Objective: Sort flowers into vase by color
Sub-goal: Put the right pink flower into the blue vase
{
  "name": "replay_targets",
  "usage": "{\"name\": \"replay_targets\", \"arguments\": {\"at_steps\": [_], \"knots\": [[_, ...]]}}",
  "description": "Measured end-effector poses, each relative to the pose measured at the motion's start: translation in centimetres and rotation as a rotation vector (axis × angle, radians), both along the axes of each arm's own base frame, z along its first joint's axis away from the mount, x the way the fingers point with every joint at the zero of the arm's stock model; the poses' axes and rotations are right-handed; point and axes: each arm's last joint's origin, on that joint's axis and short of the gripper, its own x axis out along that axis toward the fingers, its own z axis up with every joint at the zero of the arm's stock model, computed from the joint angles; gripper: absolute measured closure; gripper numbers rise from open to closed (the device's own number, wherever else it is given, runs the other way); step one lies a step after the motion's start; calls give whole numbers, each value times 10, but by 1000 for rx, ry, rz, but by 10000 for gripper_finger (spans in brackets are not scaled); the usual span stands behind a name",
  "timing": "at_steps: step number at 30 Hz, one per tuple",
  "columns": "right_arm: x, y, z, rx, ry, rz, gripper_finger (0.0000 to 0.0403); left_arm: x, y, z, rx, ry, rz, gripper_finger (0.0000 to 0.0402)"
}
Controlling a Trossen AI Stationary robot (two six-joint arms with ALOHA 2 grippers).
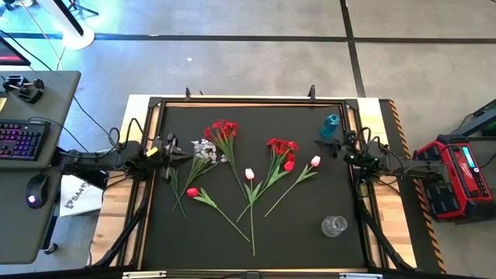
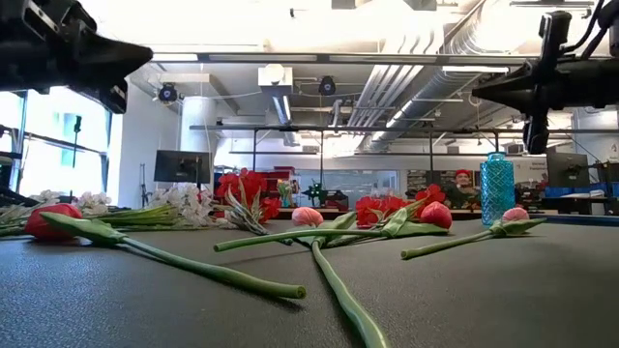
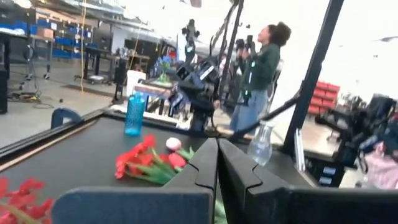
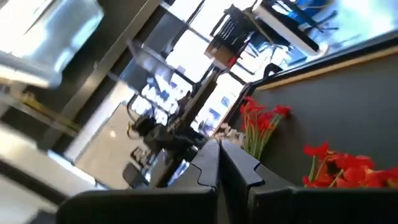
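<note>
The black desk (image 1: 155, 232) stands on grey concrete; a person (image 3: 258, 74) stands beyond it. The flowers (image 1: 248, 174) lie spread left of the blue vase (image 1: 332, 125), the clear vase (image 1: 334, 226) nearer. Left fingers (image 3: 205, 165) and right fingers (image 4: 211, 165) are pressed together, holding nothing.

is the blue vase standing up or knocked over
Upright. The blue vase stands on its base at the table's far right side in the low view; no flowers are in it.

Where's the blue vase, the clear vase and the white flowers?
Blue vase (image 1: 332, 125), high view, on its base.
Clear vase (image 1: 334, 226), high view, on its base.
White flowers (image 1: 204, 150), high view, on the table.
</note>
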Motion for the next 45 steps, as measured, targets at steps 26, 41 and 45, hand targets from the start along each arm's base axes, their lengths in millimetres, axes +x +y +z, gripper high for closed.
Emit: {"name": "replay_targets", "arguments": {"at_steps": [26, 41, 45], "knots": [[63, -4, 80, 332, 251, 0, 402, 0, 2, 0, -619, -57, -30, 402], [90, 29, 31, 712, 1059, -199, 402, 5, -2, -10, -672, 91, -132, 402], [86, 30, 18, 834, 1154, -335, 402, 7, -3, -17, -674, 167, -114, 402]]}}
